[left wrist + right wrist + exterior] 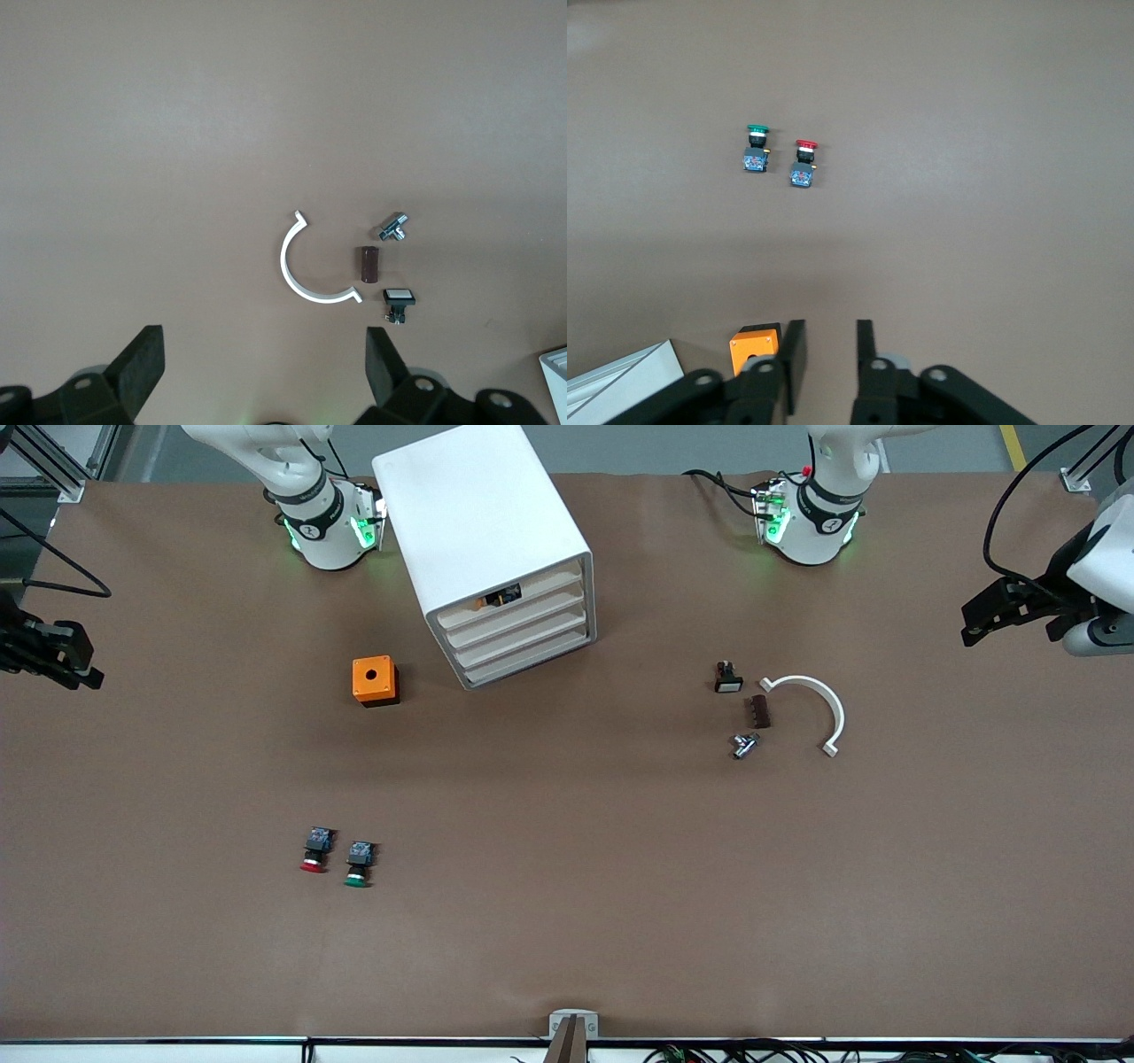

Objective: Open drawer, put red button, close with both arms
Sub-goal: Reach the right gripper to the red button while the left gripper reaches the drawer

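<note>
The red button (314,850) lies on the table beside a green-capped one (358,864), toward the right arm's end and nearer the front camera than the cabinet (483,531). Both show in the right wrist view, the red button (803,163) and the green one (755,147). The cabinet's four slat fronts look closed; the drawer (524,617) is the second one. My right gripper (84,669) hangs over the table's edge at its own end, with the fingers narrowly parted and empty (829,359). My left gripper (974,624) hangs over the table's edge at its own end, wide open and empty (264,367).
An orange box with a round hole (375,680) stands beside the cabinet. Toward the left arm's end lie a white half ring (819,708), a brown block (758,711), a metal fitting (744,744) and a white-capped black switch (728,677). Something orange and black shows in the cabinet's top slot (500,596).
</note>
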Controlling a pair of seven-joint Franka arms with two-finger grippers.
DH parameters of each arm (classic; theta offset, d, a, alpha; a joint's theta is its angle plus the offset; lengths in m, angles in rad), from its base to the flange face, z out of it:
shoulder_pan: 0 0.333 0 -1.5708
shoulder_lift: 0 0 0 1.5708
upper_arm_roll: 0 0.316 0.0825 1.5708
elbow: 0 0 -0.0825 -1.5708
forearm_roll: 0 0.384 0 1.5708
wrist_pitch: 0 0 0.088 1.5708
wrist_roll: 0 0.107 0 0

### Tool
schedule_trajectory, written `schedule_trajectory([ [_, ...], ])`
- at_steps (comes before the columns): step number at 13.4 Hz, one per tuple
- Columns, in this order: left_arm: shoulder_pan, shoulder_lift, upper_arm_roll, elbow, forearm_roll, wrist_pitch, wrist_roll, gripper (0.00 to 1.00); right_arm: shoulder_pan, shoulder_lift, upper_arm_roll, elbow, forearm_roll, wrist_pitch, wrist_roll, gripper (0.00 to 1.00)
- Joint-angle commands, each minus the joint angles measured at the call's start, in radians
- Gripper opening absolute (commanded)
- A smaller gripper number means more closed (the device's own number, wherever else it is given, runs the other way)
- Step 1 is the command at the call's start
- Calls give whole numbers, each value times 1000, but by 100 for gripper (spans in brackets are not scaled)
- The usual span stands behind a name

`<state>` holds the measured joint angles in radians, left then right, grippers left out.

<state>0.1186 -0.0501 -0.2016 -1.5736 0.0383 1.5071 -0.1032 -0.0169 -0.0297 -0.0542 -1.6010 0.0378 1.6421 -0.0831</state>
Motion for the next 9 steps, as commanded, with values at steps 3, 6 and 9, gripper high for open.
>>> schedule_trajectory([
  [3,6,1,-2,26,3,-11,-1,100,6,-12,-3,0,-7,-2,-33,100],
  [6,-2,54,-9,26,6,-11,-6,100,6,-12,-3,-2,-7,-4,-27,100],
  [9,-7,128,-12,24,-3,-8,-120,100,5,-12,-3,0,-7,-7,-29,100],
])
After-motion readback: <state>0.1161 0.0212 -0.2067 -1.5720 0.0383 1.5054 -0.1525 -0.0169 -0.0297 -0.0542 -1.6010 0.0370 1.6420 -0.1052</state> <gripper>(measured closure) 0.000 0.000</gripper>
